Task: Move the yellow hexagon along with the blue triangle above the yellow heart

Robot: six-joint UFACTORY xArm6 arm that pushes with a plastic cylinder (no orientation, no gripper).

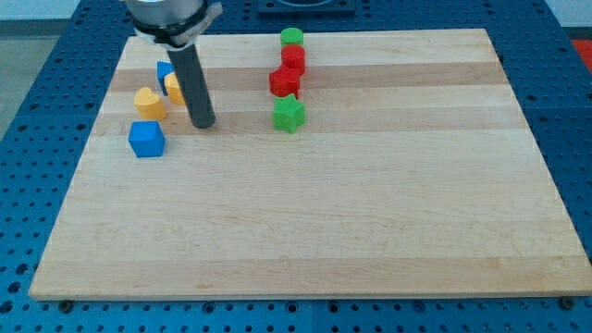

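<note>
While my tip (203, 124) rests on the surface (370, 231), a bare rod grasping nothing, the yellow hexagon (173, 87) sits just up-left of it, touching the rod's left side. Behind it peeks the blue triangle (164, 70), both partly hidden. Just left lies the yellow heart (148, 102), so the pair sits to its upper right.

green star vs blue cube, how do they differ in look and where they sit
The green star is pointed and sits at the bottom of the red-and-green column near the view's middle top; the blue cube is square-faced and sits at the view's left, below the yellow heart. My tip stands nearer the cube. Both rest flat on the board.
</note>
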